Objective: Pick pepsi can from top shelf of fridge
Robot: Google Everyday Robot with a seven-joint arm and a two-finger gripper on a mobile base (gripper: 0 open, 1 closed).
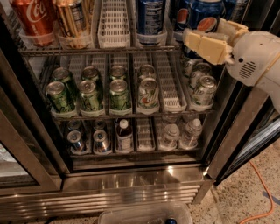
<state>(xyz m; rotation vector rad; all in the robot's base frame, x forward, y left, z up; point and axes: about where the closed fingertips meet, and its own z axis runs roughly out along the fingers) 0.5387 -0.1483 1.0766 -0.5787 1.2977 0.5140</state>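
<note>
The pepsi can (206,13), blue with the round globe logo, is at the right end of the top shelf (87,51) of the fridge (131,192). A second blue can with the same logo (183,16) stands just left of it. My gripper (203,30), with cream fingers (205,46), is closed at the right end of the shelf front, directly before and slightly below the pepsi can. One finger lies across the shelf edge and the other is to the can's right. It holds the pepsi can.
On the top shelf stand a red Coca-Cola can (33,17), a gold can (72,17), an empty white lane tray (113,24) and a dark blue can (151,17). Green-and-silver cans (89,94) fill the middle shelf. The dark door frame (236,127) stands right of my arm.
</note>
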